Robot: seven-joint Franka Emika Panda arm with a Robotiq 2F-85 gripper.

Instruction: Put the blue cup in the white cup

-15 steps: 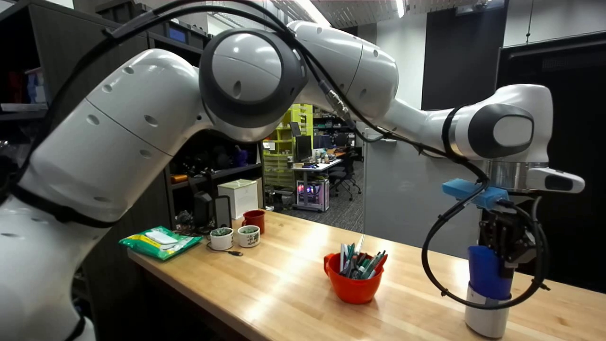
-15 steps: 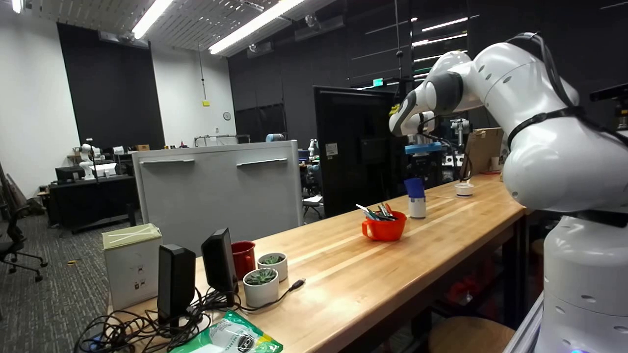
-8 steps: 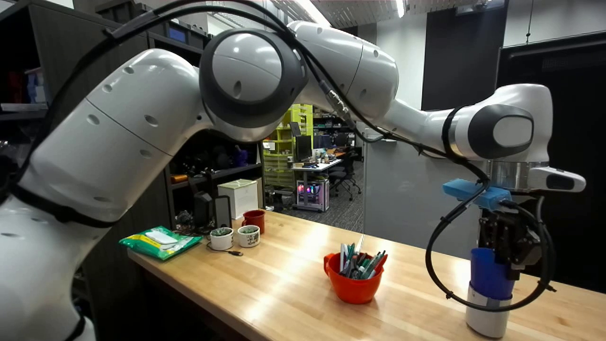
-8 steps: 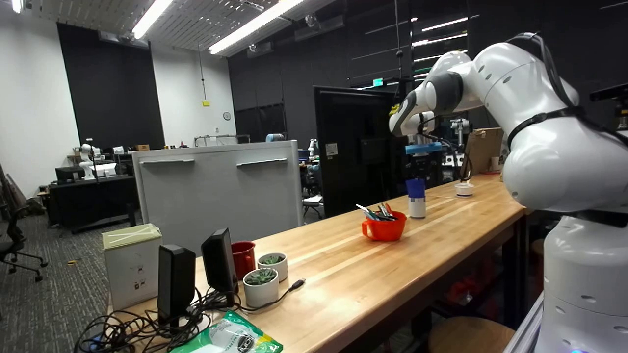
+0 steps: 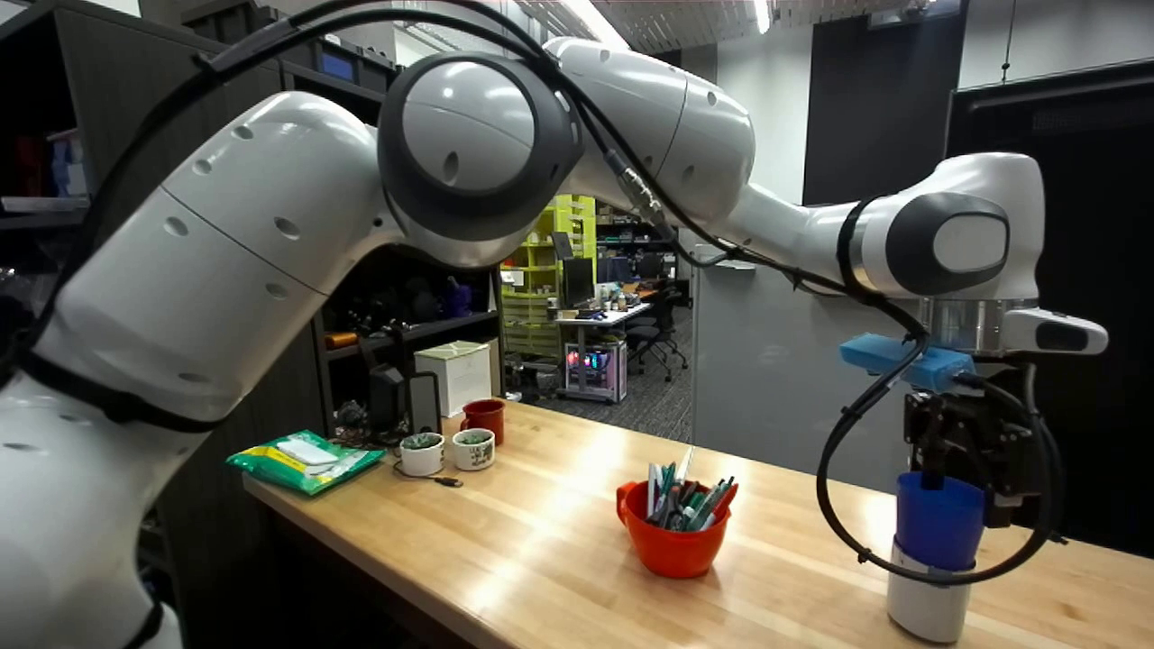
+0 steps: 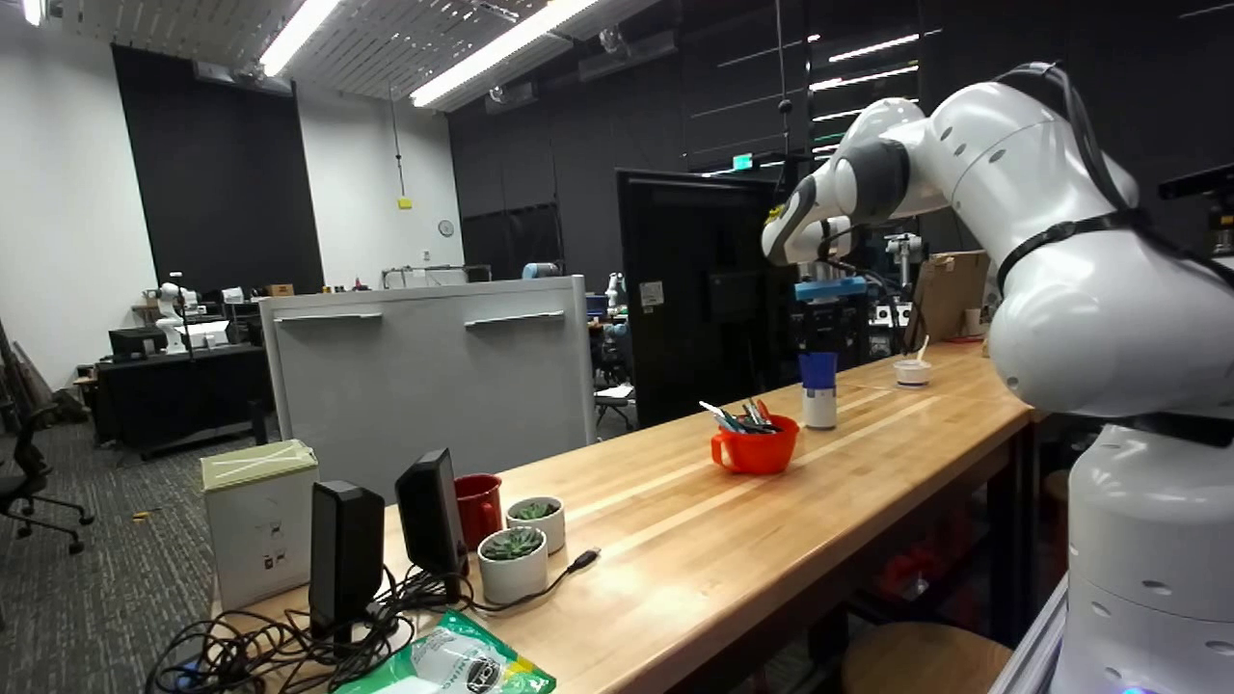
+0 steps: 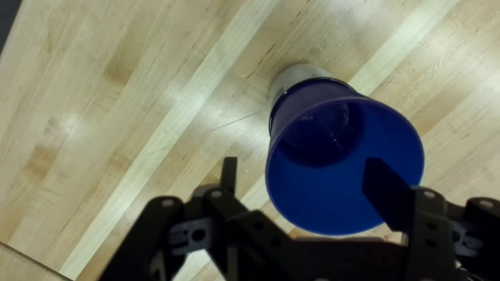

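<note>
Long light strips (image 6: 503, 51) burn white on the slatted ceiling (image 6: 390, 48) above us, and the wooden table (image 6: 665, 559) shines in pale patches. Across the room I see a white wall (image 6: 67, 145) with a tall black panel (image 6: 217, 173) and a round clock (image 6: 445, 228); past it runs a dark wall (image 6: 578, 145). A grey partition (image 6: 424, 357) stands beyond the table, next to a big black board (image 6: 709, 308). Streaked grey carpet (image 6: 145, 559) lies underfoot, with a wheeled chair (image 6: 24, 482) on it. Yellow-green shelving (image 5: 527, 311) rises near a white desk (image 5: 618, 317), dark shelves (image 5: 108, 99) stand at one end of the table, and a round wooden seat (image 6: 924, 663) shows low beside it.
</note>
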